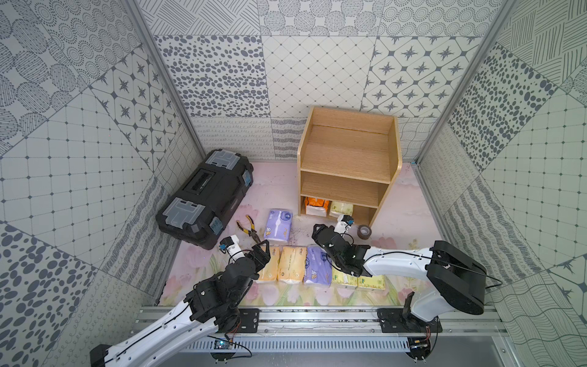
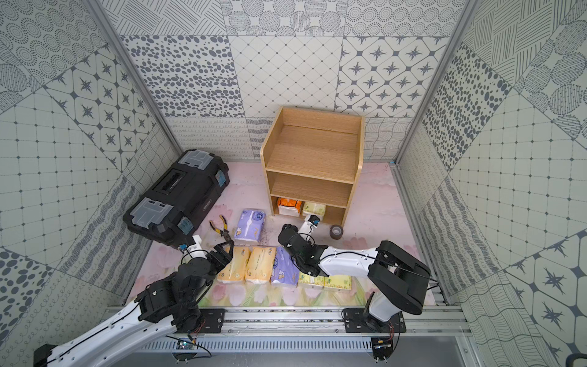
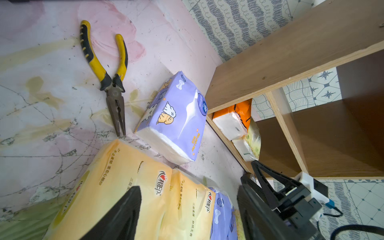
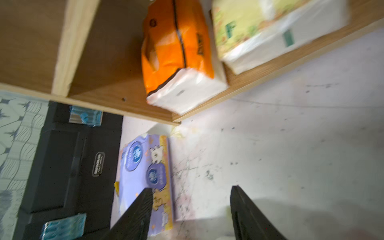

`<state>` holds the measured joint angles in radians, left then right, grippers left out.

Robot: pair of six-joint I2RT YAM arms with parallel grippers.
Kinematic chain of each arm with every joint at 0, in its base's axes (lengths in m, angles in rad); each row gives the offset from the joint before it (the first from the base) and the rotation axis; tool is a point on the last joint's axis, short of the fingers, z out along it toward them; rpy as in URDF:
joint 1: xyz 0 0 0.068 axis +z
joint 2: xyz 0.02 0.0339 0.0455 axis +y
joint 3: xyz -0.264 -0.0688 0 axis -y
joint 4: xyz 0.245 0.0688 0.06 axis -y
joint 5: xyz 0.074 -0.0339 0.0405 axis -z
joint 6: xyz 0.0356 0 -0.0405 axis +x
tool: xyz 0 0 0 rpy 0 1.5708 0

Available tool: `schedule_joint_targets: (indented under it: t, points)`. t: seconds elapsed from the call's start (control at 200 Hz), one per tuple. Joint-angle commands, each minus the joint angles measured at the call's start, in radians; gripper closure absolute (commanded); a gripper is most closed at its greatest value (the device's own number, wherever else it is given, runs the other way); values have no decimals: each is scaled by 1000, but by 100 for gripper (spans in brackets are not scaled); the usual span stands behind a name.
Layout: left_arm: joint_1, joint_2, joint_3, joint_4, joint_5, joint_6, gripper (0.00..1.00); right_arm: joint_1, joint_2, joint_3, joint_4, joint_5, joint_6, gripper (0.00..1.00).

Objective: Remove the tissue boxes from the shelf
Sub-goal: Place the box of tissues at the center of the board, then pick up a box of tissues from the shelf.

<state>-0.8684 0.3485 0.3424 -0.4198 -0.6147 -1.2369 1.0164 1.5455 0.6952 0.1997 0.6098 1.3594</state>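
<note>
The bright orange plastic-wrapped tissue pack (image 1: 314, 206) at the front-left corner of the light-wood shelf's (image 1: 346, 149) bottom tier looks light, squashy and slick-filmed, best pinched across its narrow white end, while the right jaws and the left jaws both gape empty.

1. Table (image 1: 408, 216): worn floral print, pink and green, with dark scuffs.
2. Shelf (image 1: 346, 152) stands at the back of the table. Its bottom tier carries an orange pack (image 1: 316, 205) and a yellow-green pack (image 1: 341, 209), side by side.
3. Black toolbox (image 1: 206, 197) rests at back left, and pliers (image 1: 249, 227) lie just beside it.
4. A lone lavender pack (image 1: 278, 224) lies between the pliers and the shelf.
5. Front row, packs touching: first cream pack (image 1: 270, 267), second cream pack (image 1: 291, 263), lavender row pack (image 1: 316, 267), two green packs (image 1: 371, 281).
6. Tape roll (image 1: 364, 232) sits near the shelf's front right corner.
</note>
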Motion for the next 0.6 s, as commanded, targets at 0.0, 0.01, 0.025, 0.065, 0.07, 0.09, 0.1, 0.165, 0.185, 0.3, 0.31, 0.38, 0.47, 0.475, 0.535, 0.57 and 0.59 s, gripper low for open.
schedule_joint_targets:
  t: [0.0,0.01,0.025,0.065,0.07,0.09,0.1,0.165,0.185,0.3,0.31,0.38,0.47,0.475,0.535,0.57,0.59]
  points:
    - [4,35,-15,108,28,-45,23,-21,13,-21,163,66,6,38]
    - [5,36,-15,111,28,-45,23,-23,15,-23,169,68,4,38]
    - [5,38,-18,113,29,-46,23,-27,19,-22,179,71,2,37]
    - [4,41,-21,118,26,-49,23,-38,29,-22,200,77,-9,38]
    - [5,42,-22,119,25,-49,23,-39,30,-21,202,78,-11,38]
    - [6,43,-22,120,23,-49,23,-44,36,-20,212,80,-15,38]
    - [5,44,-23,121,24,-49,23,-46,39,-18,217,82,-17,37]
    - [5,44,-27,129,21,-50,23,-59,60,-10,249,84,-34,36]
    - [4,45,-30,132,19,-49,23,-63,68,-6,254,84,-36,36]
    - [5,44,-38,150,12,-49,23,-82,115,21,289,85,-55,33]
    - [5,44,-39,151,12,-49,23,-85,119,22,293,85,-55,33]
    - [6,43,-42,162,10,-49,23,-98,150,31,333,78,-62,33]
    - [6,44,-49,176,14,-47,23,-112,189,47,381,66,-82,33]
    - [6,44,-50,176,14,-46,23,-113,190,47,384,65,-84,33]
    - [6,46,-51,179,17,-42,23,-119,210,55,416,59,-108,32]
    - [6,45,-53,179,18,-39,23,-122,220,61,421,57,-115,31]
    - [6,45,-54,179,17,-39,23,-125,224,66,421,56,-120,31]
